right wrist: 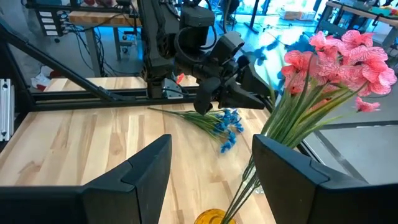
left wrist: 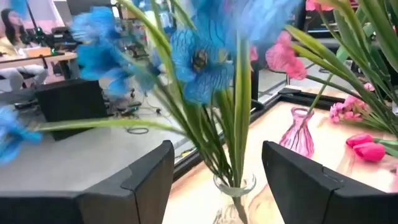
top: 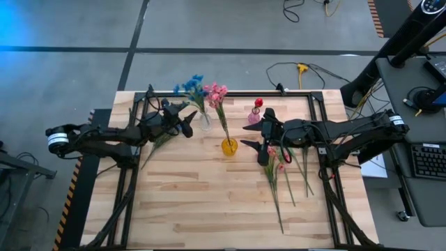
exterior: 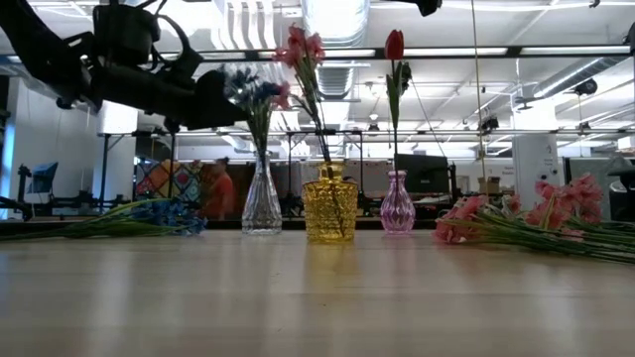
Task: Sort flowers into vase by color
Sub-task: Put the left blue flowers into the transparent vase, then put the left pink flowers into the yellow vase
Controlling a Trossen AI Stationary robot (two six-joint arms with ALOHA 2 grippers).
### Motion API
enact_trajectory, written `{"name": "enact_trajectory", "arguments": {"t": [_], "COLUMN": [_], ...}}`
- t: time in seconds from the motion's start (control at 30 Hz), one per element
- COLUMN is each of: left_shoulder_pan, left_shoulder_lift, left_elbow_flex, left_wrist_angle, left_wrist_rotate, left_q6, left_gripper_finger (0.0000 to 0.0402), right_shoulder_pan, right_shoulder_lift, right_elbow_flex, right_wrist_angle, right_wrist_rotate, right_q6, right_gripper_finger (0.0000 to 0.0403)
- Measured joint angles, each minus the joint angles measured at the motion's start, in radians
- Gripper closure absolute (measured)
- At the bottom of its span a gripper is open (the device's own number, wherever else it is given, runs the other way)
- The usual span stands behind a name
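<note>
Left tool (top: 189, 124) gaped wide at 9 o'clock of clear vase (top: 205, 122), right tool (right wrist: 211, 177) spread empty, high and low views showed red tulip (exterior: 395, 46) upright in pink vase (exterior: 397, 206)

A yellow cable (top: 301, 68) is seen on the floor beyond the counter's (top: 209, 202) far edge. A keyboard (top: 426, 160) lies on a desk (top: 404, 90) off its right side. A person (exterior: 214, 191), possibly seated, is glimpsed behind.

A lab: open ceiling ducts (exterior: 337, 20), desks with monitors (exterior: 432, 174), floor cables (top: 300, 70).
</note>
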Motion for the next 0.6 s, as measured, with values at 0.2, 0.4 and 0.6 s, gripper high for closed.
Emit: {"name": "enact_trajectory", "arguments": {"t": [0.2, 0.4, 0.6], "left_shoulder_pan": [-0.002, -0.003, -0.047], "left_shoulder_lift": [-0.054, -0.138, -0.243], "left_elbow_flex": [0.000, 0.000, 0.000], "left_wrist_angle": [-0.071, -0.185, -0.352], "left_wrist_rotate": [0.000, -0.019, -0.021], "left_q6": [-0.004, -0.055, -0.132], "left_gripper_finger": [0.0176, 0.0176, 0.0176], "right_shoulder_pan": [0.000, 0.000, 0.000], "right_shoulder_lift": [0.000, 0.000, 0.000], "right_elbow_flex": [0.000, 0.000, 0.000], "right_wrist_angle": [-0.002, -0.047, -0.153], "right_wrist_rotate": [0.000, 0.000, 0.008], "right_q6": [0.004, 0.061, 0.184], "right_gripper_finger": [0.0186, 0.0186, 0.0186]}}
